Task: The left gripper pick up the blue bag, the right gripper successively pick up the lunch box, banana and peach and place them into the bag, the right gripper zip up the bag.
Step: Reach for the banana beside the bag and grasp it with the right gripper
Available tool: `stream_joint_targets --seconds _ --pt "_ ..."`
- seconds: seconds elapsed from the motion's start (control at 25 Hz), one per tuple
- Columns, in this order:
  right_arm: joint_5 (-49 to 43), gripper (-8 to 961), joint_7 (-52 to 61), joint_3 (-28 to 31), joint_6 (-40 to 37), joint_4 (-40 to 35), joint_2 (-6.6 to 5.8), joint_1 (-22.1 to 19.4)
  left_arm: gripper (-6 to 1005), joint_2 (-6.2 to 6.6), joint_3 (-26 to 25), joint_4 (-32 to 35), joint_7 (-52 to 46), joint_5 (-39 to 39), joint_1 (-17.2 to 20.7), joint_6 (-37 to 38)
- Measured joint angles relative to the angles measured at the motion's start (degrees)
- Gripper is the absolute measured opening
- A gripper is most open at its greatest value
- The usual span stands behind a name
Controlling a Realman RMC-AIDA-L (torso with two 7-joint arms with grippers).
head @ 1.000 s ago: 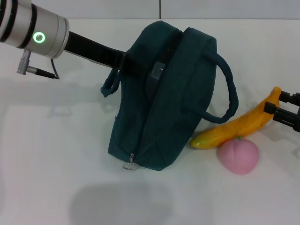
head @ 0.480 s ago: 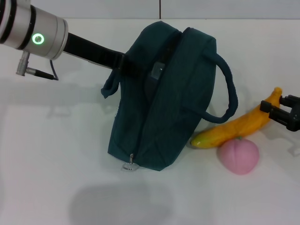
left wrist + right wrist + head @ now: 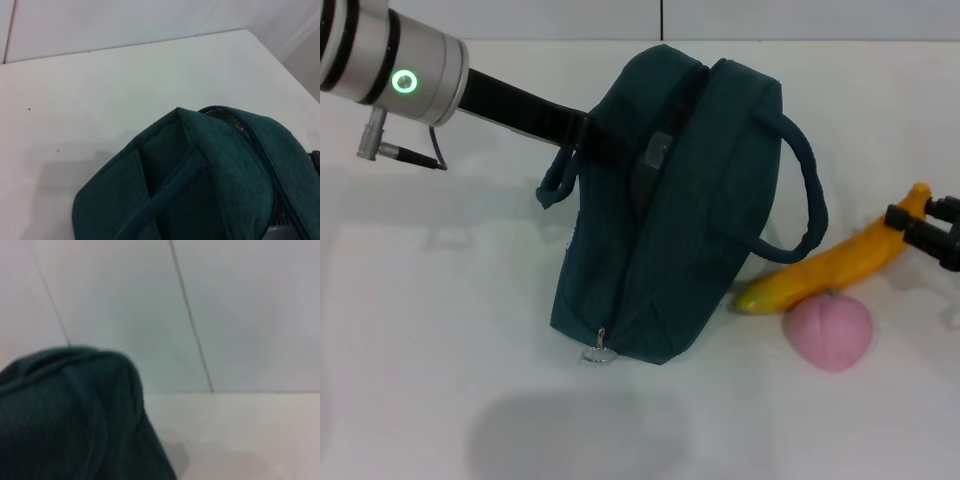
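Note:
The blue bag point(image 3: 680, 220) stands tilted on the white table, its opening facing up and back. It also shows in the left wrist view point(image 3: 200, 190) and the right wrist view point(image 3: 65, 420). My left gripper point(image 3: 588, 135) is shut on the bag's upper left edge by one handle. A pale corner point(image 3: 655, 150), apparently the lunch box, shows in the opening. The banana point(image 3: 830, 262) lies right of the bag, just behind the peach point(image 3: 830, 333). My right gripper point(image 3: 922, 218) is at the right edge, its fingers closing around the banana's stem end.
The silver ring zipper pull point(image 3: 597, 352) lies at the bag's near bottom corner. The bag's right handle point(image 3: 810, 200) loops out over the banana. The white table point(image 3: 440, 330) stretches to the left and front.
My right gripper came in onto the banana's stem end, then drew slightly right; the banana shifted right with it. The bag and left arm have stayed still.

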Motion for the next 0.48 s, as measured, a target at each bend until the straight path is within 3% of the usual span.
stream_joint_targets --seconds 0.2,0.48 --pt "5.47 423 1.08 0.11 -1.63 0.87 -0.43 -1.09 44 -0.03 0.00 0.00 0.00 -0.01 0.26 0.00" --pt "8.09 301 1.75 0.60 -2.51 1.03 -0.70 -2.20 44 -0.11 0.06 0.00 0.00 -0.01 0.10 0.00"
